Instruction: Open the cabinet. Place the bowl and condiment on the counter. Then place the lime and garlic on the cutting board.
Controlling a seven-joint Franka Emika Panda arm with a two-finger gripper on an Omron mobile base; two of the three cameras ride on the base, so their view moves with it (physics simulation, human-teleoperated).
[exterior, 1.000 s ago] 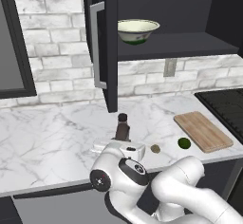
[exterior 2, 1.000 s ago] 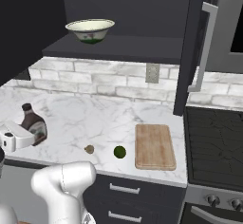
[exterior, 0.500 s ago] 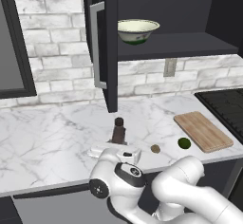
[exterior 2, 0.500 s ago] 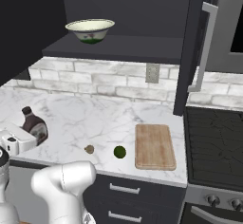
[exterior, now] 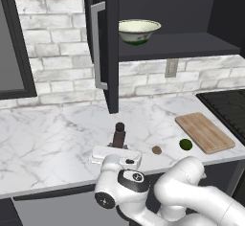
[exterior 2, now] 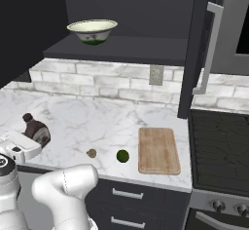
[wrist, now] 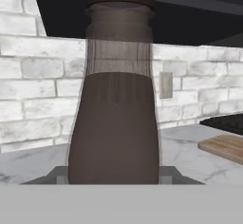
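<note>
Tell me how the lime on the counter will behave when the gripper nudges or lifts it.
The lime is a smooth round ball lying free on flat marble counter, so a nudge would probably send it rolling, perhaps toward the nearby front edge. It looks small and firm, likely light and unlikely to squash. Its curved skin may slip unless gripped across its middle.

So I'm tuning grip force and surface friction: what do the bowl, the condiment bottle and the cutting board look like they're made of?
The bowl looks like glazed ceramic: smooth cream surface with a green band. The condiment bottle seems dark-brown glass or plastic, glossy, part see-through near the neck. The cutting board looks like unfinished light wood, matte with faint grain lines.
</note>
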